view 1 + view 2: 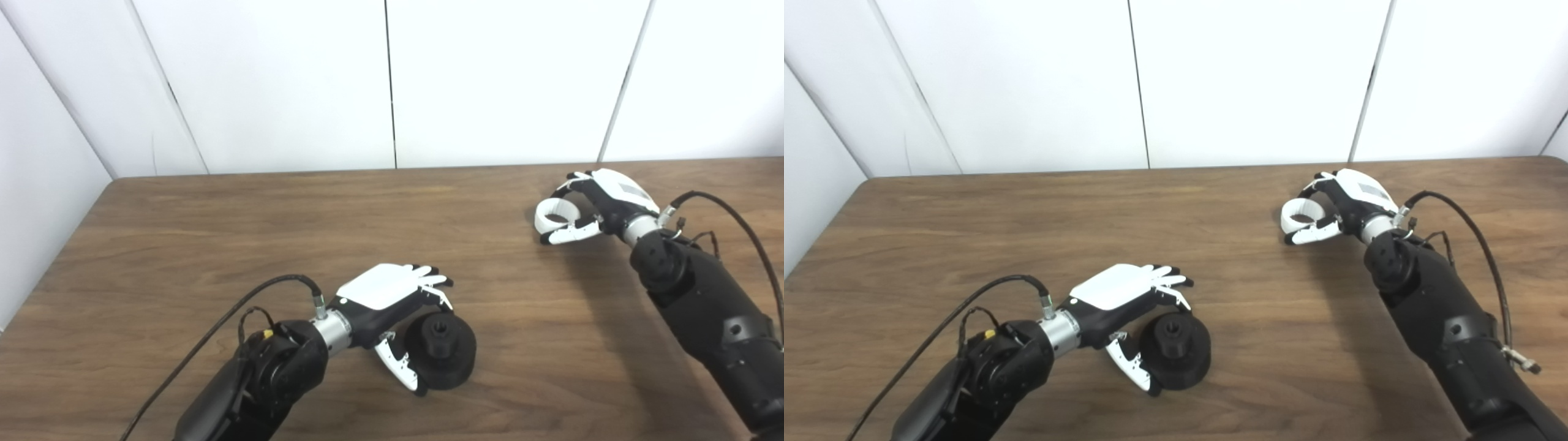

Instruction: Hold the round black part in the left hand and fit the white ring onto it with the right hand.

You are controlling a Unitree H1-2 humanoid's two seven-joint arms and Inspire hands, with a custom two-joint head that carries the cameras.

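Two robot hands at a wooden table, each at its own part.

The left hand (392, 303) is at the near middle of the table (245, 220), its fingers (432, 278) stretched flat over the far edge of the round black part (442, 350) and its thumb (398, 364) against the part's near left side, so the hand cups the part without the fingers being curled around it; the part rests on the table, its hub with a central hole facing up. Well apart, at the far right, the right hand (597, 205) is clamped on the white ring (554, 214), pinching it between its thumb and curled fingers well above the table surface.
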